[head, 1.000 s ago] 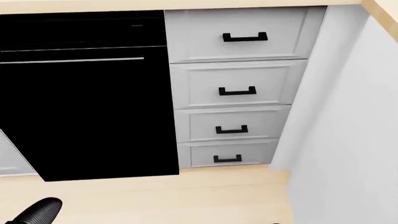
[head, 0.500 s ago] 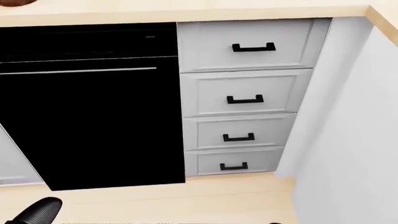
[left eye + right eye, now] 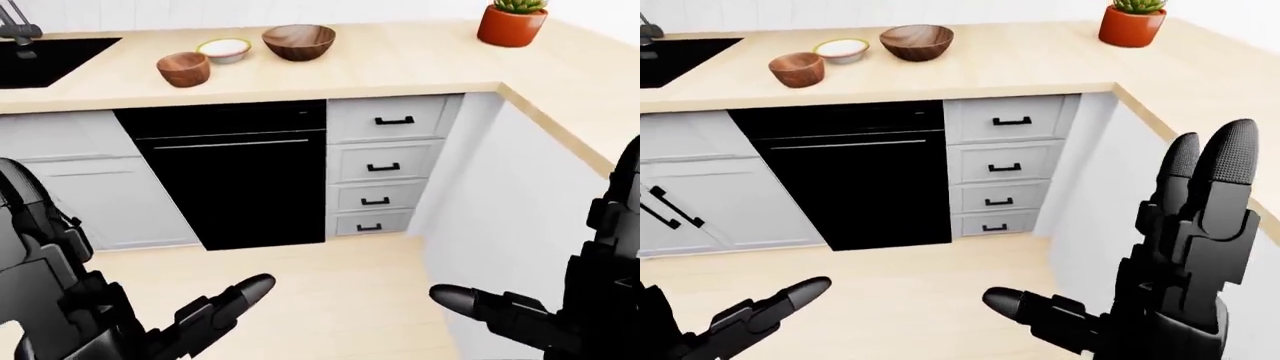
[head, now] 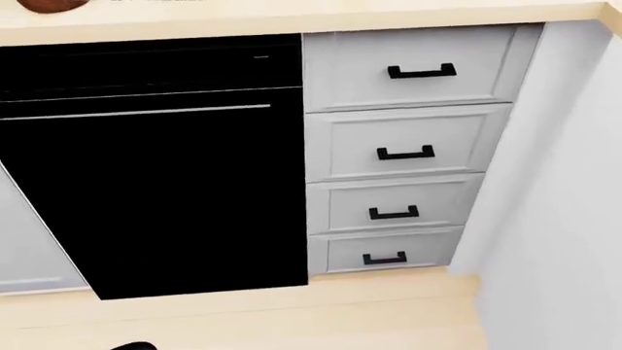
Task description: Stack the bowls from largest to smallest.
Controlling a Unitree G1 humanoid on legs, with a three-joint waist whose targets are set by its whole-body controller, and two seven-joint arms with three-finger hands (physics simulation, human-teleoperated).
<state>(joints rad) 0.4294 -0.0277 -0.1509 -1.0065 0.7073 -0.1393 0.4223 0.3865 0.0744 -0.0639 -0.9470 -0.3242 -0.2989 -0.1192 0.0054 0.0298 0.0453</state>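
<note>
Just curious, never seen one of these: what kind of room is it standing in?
A simulated kitchen: a sink set in the light wood counter, a black dishwasher below it, and three bowls on top.

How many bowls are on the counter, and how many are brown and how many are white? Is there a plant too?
Brown bowls: 2, the large one and the small one
White bowls: 1, sitting between them
Potted plants: 1, in an orange-red pot
Total: 4 things on the counter, 3 of them bowls
</note>
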